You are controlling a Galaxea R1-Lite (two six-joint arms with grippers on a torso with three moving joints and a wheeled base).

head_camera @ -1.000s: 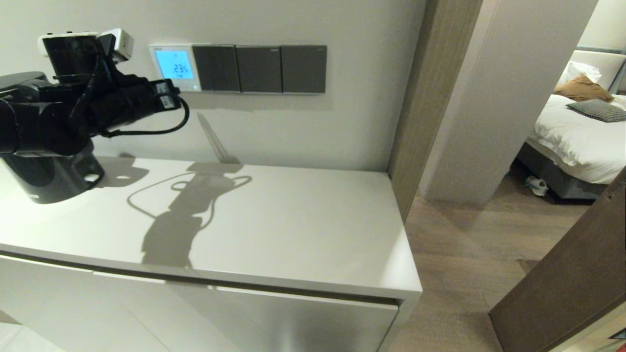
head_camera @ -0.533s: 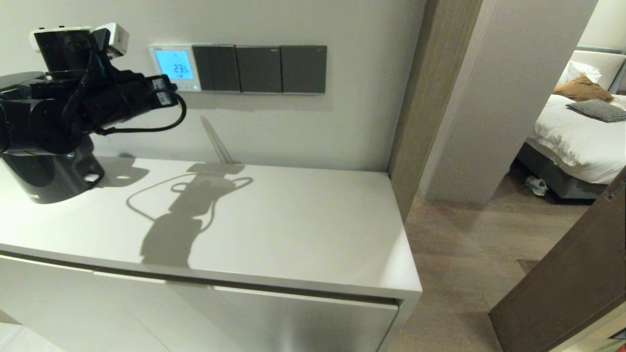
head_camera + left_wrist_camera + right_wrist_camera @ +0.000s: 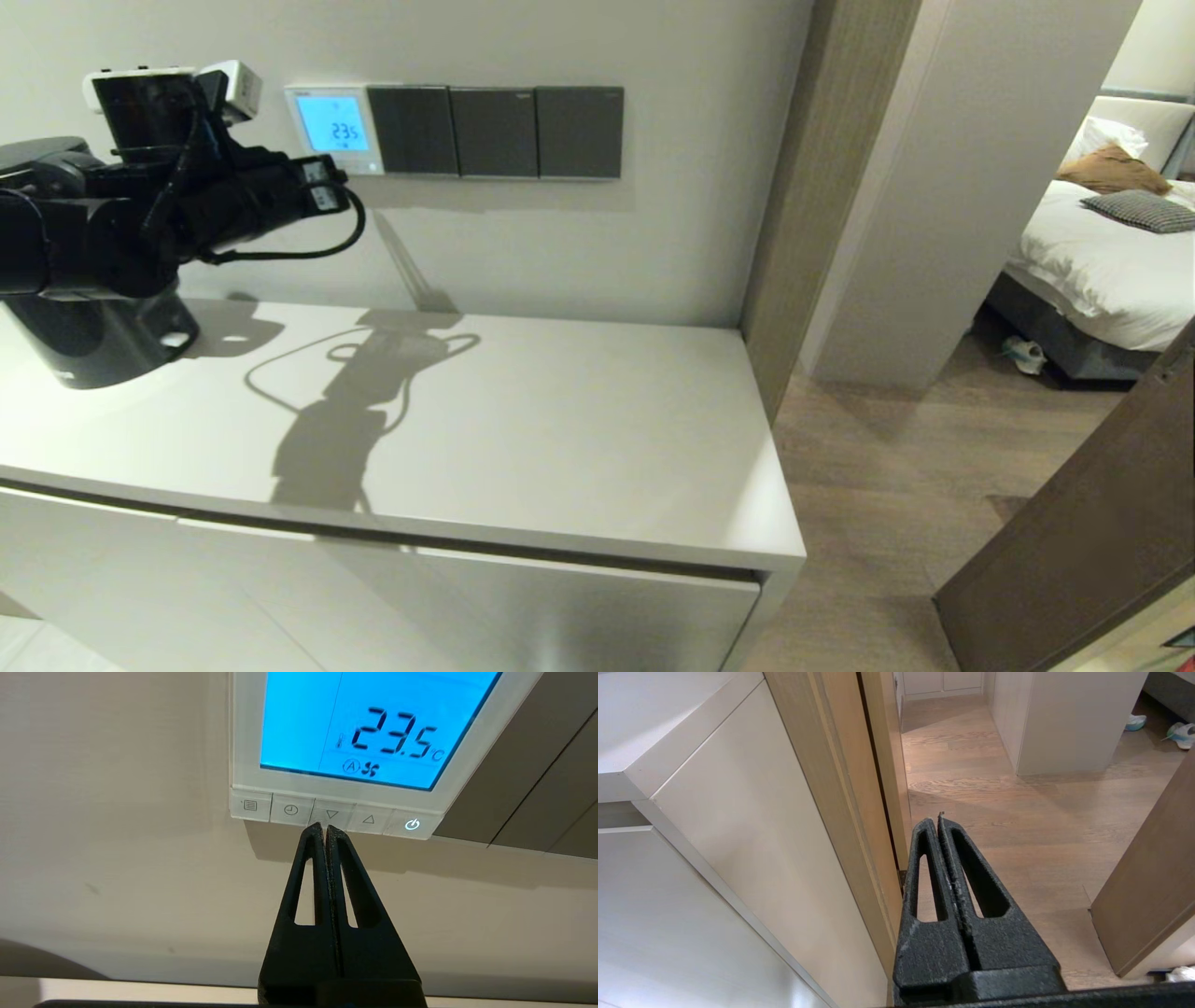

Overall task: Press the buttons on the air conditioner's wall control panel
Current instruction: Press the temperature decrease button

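The white wall control panel is on the wall at the upper left, its screen lit blue and reading 23.5. In the left wrist view the panel fills the top, with the row of pale buttons under the screen. My left gripper is shut and empty. Its tips are at the lower edge of the down-arrow button, touching or nearly touching it. In the head view the left gripper is just below the panel. My right gripper is shut and empty, low beside the cabinet, above the wooden floor.
Three dark grey switch plates sit right of the panel. A black round appliance stands on the white cabinet top under my left arm. A wooden door frame and a doorway to a bedroom are at the right.
My left arm has barely moved, staying near the panel's buttons. The screen still reads 23.5.
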